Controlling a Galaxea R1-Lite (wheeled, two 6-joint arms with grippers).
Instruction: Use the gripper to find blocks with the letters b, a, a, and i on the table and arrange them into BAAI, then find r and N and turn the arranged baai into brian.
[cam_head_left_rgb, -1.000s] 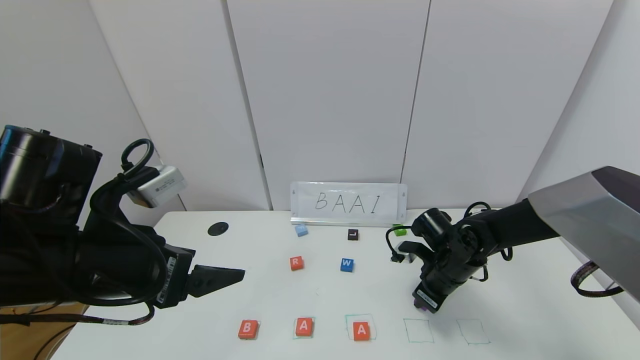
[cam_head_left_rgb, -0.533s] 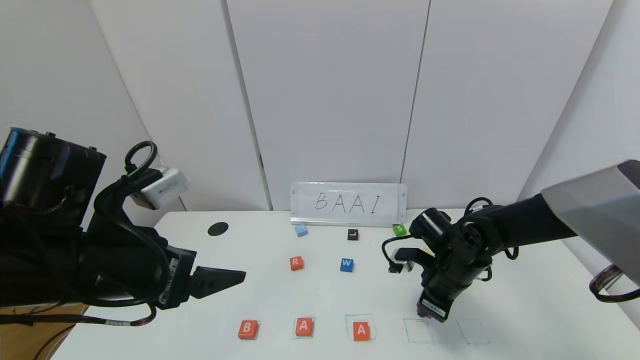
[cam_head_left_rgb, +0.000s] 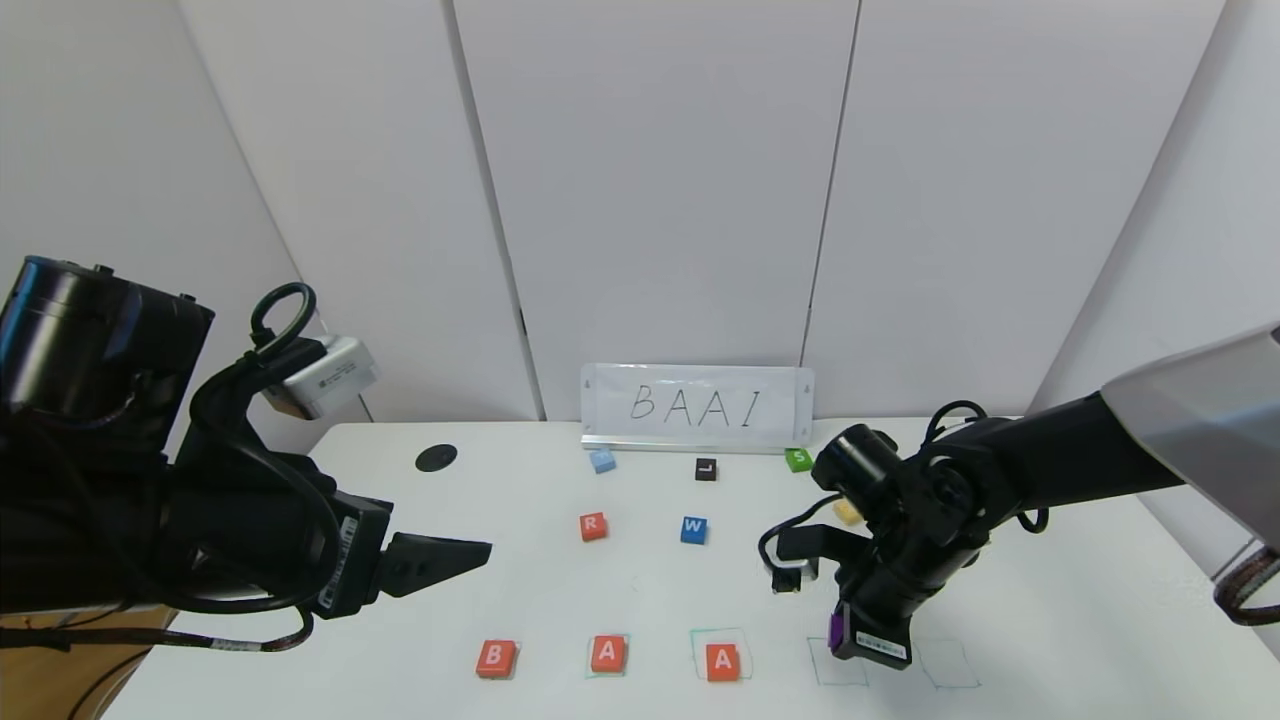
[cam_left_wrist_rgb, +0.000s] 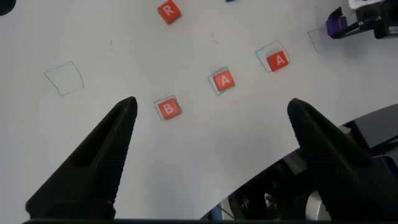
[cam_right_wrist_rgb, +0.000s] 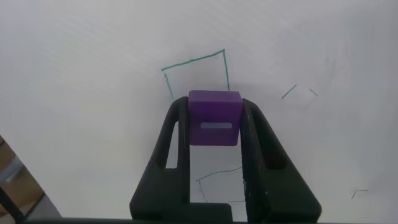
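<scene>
The orange-red B block (cam_head_left_rgb: 496, 658), an A block (cam_head_left_rgb: 608, 653) and a second A block (cam_head_left_rgb: 722, 661) lie in a row near the front edge of the white table (cam_head_left_rgb: 1050, 620). My right gripper (cam_head_left_rgb: 850, 640) is shut on the purple I block (cam_right_wrist_rgb: 214, 117), which also shows in the head view (cam_head_left_rgb: 834, 629), and holds it just above the empty green outline (cam_head_left_rgb: 836, 662) right of the second A. The orange-red R block (cam_head_left_rgb: 593, 526) lies mid-table. My left gripper (cam_left_wrist_rgb: 211, 118) is open and empty, raised over the table's left side, with B (cam_left_wrist_rgb: 168, 109) below it.
Behind the row lie a blue W block (cam_head_left_rgb: 694, 529), a black L block (cam_head_left_rgb: 706, 469), a light blue block (cam_head_left_rgb: 601, 460), a green S block (cam_head_left_rgb: 798, 459) and a yellow block (cam_head_left_rgb: 848, 512). A BAAI sign (cam_head_left_rgb: 697, 405) stands at the back. A black disc (cam_head_left_rgb: 435, 457) lies at back left.
My right gripper has carried the purple I block slightly up and toward the fourth green outline. The left arm has barely moved.
</scene>
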